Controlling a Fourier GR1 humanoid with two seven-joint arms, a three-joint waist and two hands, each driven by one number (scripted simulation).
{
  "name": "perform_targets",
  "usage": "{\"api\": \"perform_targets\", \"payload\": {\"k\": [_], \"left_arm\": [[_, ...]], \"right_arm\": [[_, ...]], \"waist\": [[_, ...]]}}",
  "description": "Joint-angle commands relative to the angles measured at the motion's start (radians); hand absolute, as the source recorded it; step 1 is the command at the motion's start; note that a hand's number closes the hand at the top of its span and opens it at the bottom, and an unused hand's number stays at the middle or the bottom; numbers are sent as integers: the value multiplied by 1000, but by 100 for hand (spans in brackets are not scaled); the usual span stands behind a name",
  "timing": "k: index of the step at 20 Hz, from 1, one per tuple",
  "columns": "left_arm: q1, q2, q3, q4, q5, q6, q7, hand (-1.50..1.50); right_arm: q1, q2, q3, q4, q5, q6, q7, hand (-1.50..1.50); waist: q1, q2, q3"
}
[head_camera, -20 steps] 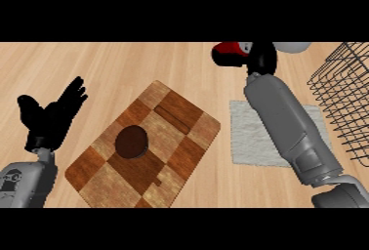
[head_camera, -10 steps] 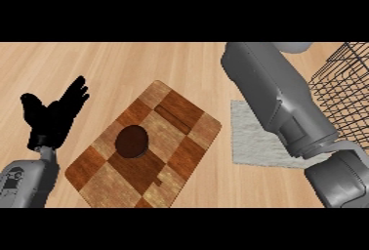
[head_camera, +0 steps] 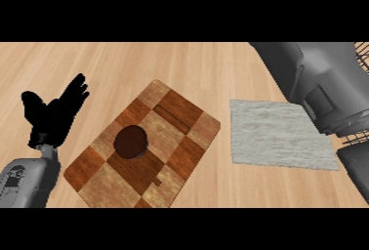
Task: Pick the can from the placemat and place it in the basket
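Observation:
The grey placemat (head_camera: 281,133) lies bare on the wooden counter, right of centre. No can shows anywhere in the head view. My right forearm (head_camera: 317,80) fills the upper right, very close to the camera, and its hand is out of the picture. A sliver of the wire basket (head_camera: 359,140) shows at the right edge, mostly hidden behind that forearm. My left hand (head_camera: 54,114) rests open at the left, fingers up, holding nothing.
A checkered wooden cutting board (head_camera: 169,124) lies diagonally between my left hand and the placemat, with a dark round disc (head_camera: 131,141) on it. Bare counter stretches along the back and front.
My right arm has lifted toward the camera and swung right. Its hand and the red-topped can it held near the back have left the view. The left hand has not moved.

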Motion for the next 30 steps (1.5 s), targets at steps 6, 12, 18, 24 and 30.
{"api": "perform_targets", "payload": {"k": [6, 12, 18, 24, 30], "left_arm": [[-24, 17, 11, -14, 9, -8, 47, 0], [17, -10, 2, -29, -3, 8, 17, 0], [25, 13, 35, -22, 12, 1, 33, 0], [62, 13, 47, -15, 9, -12, -12, 0], [71, 15, 57, -20, 9, -13, -9, 0]], "right_arm": [[-80, -117, 63, 53, 73, 57, 248, 150], [15, -159, 122, 54, 130, 83, 325, 150], [69, -213, 104, 54, 109, 68, 302, 150], [142, -212, 98, 49, 101, 2, 259, 150], [268, -256, 38, -4, 40, -127, 151, 150]], "waist": [[-8, 0, 2], [-20, -4, 3], [-49, -16, 4], [-58, -19, 4], [-72, -21, 5]]}}
